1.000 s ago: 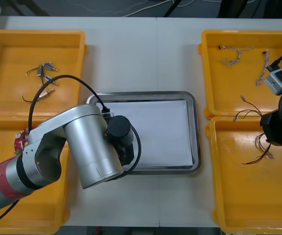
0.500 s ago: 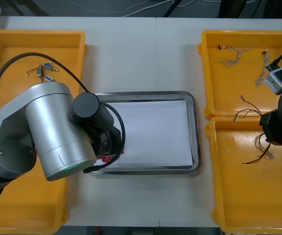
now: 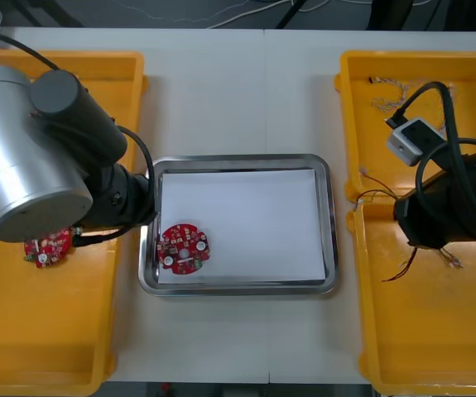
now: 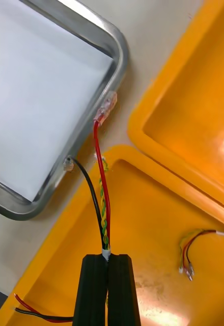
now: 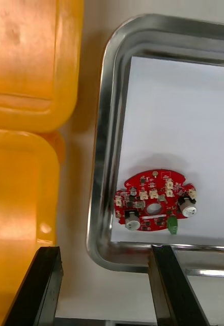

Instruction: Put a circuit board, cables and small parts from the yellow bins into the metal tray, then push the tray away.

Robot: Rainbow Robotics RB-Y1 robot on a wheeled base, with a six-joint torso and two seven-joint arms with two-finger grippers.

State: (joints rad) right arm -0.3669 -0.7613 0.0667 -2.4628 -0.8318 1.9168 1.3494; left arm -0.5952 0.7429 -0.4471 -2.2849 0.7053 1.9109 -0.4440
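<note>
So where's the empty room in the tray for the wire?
The shiny metal tray is bare across its middle, far side and right side. Only its near left corner is crowded, by the round red circuit board.

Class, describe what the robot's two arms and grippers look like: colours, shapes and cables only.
The left arm is a thick silver cylinder with a black joint and a black cable. The right arm is black at the wrist, with a small grey box and black cable. The left gripper and right gripper have flat, black, rectangular fingers.
</note>
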